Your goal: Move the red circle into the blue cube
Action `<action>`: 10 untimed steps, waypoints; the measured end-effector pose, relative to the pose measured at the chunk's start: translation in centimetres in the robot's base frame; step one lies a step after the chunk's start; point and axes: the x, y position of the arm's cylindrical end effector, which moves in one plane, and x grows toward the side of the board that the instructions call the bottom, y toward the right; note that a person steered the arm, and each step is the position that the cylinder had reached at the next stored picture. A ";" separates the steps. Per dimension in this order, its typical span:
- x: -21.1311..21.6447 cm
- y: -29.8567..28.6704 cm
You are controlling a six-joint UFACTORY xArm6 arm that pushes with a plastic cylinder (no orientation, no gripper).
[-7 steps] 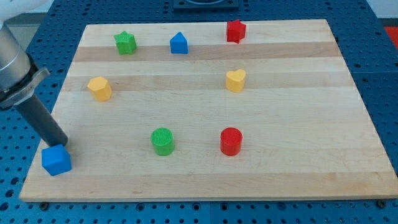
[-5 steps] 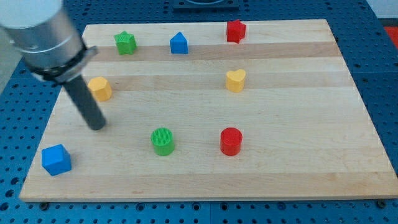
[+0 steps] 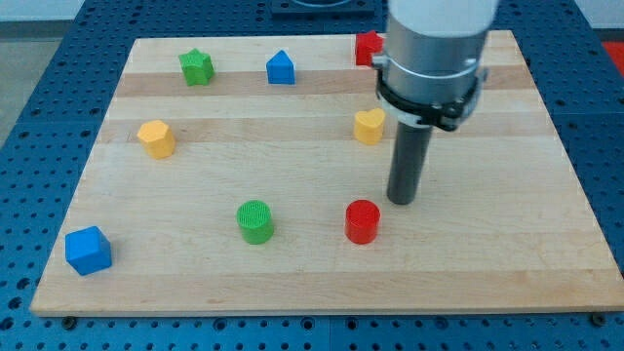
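Observation:
The red circle (image 3: 362, 221) is a short red cylinder on the wooden board (image 3: 322, 283), low and a little right of the middle. The blue cube (image 3: 88, 251) sits at the board's bottom left corner, far from it. My tip (image 3: 401, 200) stands on the board just up and to the right of the red circle, with a small gap between them. The arm's grey body above the rod hides part of the red block at the top.
A green cylinder (image 3: 254, 221) lies left of the red circle, between it and the blue cube. A yellow heart (image 3: 369, 126), a yellow block (image 3: 156, 138), a green star-like block (image 3: 196, 66), a blue house-shaped block (image 3: 281, 67) and a red block (image 3: 367, 46) lie higher up.
My tip has swept from beside the blue cube at the bottom left, across the board, to just up-right of the red circle. No block has moved.

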 end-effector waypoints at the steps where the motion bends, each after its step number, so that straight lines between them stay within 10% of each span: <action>1: 1.5 -0.9; 10: 6.1 -13.5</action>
